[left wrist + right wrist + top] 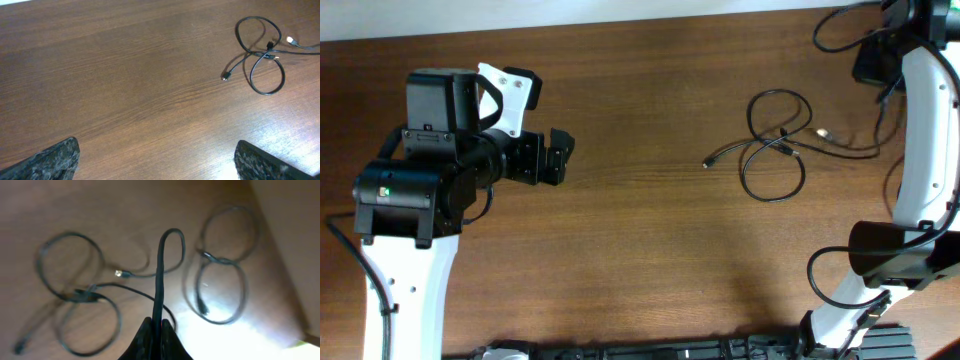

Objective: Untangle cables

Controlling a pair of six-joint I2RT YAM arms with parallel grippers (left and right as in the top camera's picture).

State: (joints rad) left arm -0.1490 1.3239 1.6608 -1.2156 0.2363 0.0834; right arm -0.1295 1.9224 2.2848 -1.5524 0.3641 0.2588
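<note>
Thin black cables (785, 143) lie in loose loops on the wooden bench (640, 260), toward its right edge and nearer the far edge than the near one. The loops cross at a small tangle in the middle. One dark plug (706, 164) trails out toward the bench's centre, and a light plug (823, 132) rests just right of the tangle.

The left end effector (563, 157) hovers well apart from the cables, over the left half of the bench, released and gaping wide. Only the tips of its fingers (50, 160) show at the bottom corners of the left wrist view.

The right end effector (157, 330) is clenched on a single black cord (160, 270), which rises from the fingertips, arcs over and runs down to the light plug. From overhead this end effector is cut off at the bench's far right corner, and the white right arm (920, 130) covers part of the right edge.

In the right wrist view a blurred double loop (220, 280) lies right of the held cord. It is soft, but plainly a black cord.
</note>
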